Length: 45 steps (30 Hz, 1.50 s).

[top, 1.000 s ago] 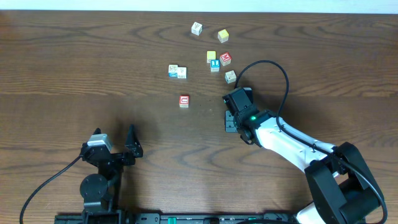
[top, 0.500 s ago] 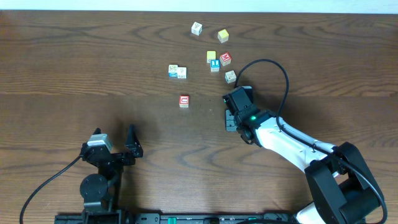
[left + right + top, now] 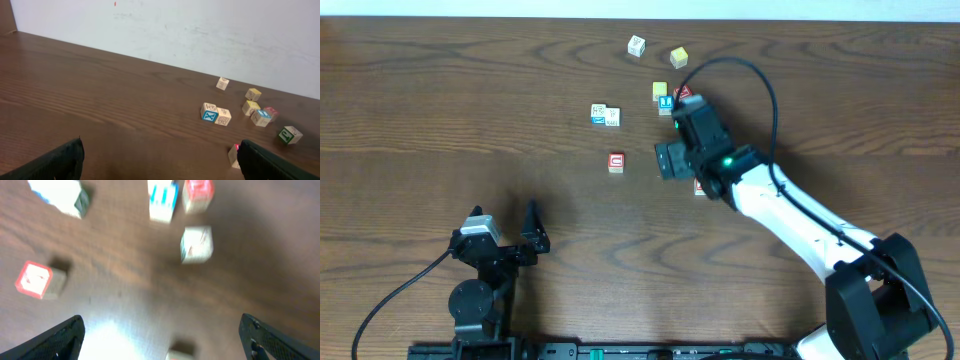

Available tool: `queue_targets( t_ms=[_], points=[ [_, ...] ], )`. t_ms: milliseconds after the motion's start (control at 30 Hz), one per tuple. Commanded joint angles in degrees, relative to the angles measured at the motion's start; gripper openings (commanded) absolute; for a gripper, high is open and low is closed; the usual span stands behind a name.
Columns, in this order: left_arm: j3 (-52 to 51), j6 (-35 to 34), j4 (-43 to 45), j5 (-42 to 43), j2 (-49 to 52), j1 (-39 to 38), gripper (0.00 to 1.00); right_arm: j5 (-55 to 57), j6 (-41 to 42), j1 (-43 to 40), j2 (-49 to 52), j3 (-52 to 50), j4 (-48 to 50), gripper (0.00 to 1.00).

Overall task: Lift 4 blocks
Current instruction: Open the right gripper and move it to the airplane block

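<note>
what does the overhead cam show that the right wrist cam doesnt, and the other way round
Only overhead: both arms whole, the left gripper parked near the front edge, and a lone light block and two yellow cubes on the far side.
Only right wrist, blurred: a whitish block that the right arm covers from above, and its own fingers spread wide.
Both: the red-framed block, the blue-lettered block and the pair of white cubes.

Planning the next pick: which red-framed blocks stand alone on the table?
The red-framed block nearer the robot than the white pair, nothing touching it, and the one by the right gripper; the other red one sits beside the blue-lettered block.
</note>
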Motion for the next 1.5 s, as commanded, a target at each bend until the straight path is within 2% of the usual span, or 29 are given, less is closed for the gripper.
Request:
queue_targets(
  t_ms=[0, 267, 400, 633, 800, 1000, 1267, 1467],
  points=[
    [-1.3, 0.3, -1.3, 0.3, -0.1, -0.1, 0.98, 0.1, -5.6, -2.8, 0.1, 4.4, -0.3, 0.96],
    [-1.3, 0.3, -1.3, 0.3, -0.1, -0.1, 0.98, -4.7, -10.0, -9.4, 5.2, 11.1, 0.3, 0.97],
    [-1.3, 0.3, -1.3, 0.3, -0.1, -0.1, 0.98, -4.6, -12.8, -9.5, 11.1, 17.7, -2.6, 0.99],
    [-1.3, 0.3, -1.3, 0.3, -0.1, -0.1, 0.98, -5.9, -11.6, -9.5, 21.4, 28.7, -8.4, 0.98],
    [-1.3, 0.3, -1.3, 0.3, -0.1, -0.1, 0.98, -7.2, -11.6, -9.5, 24.9, 29.2, -9.4, 0.85],
    [-1.3, 0.3, -1.3, 0.3, -0.1, -0.1, 0.98, -7.2, -11.6, -9.5, 27.2, 29.2, -11.2, 0.8],
    [-1.3, 0.3, -1.3, 0.3, -0.1, -0.1, 0.98, -8.3, -11.4, -9.5, 28.9, 29.1, -11.6, 0.63],
    [-1.3, 0.3, -1.3, 0.3, -0.1, -0.1, 0.98, -8.5, -11.4, -9.5, 29.0, 29.0, -11.5, 0.6]
  ],
)
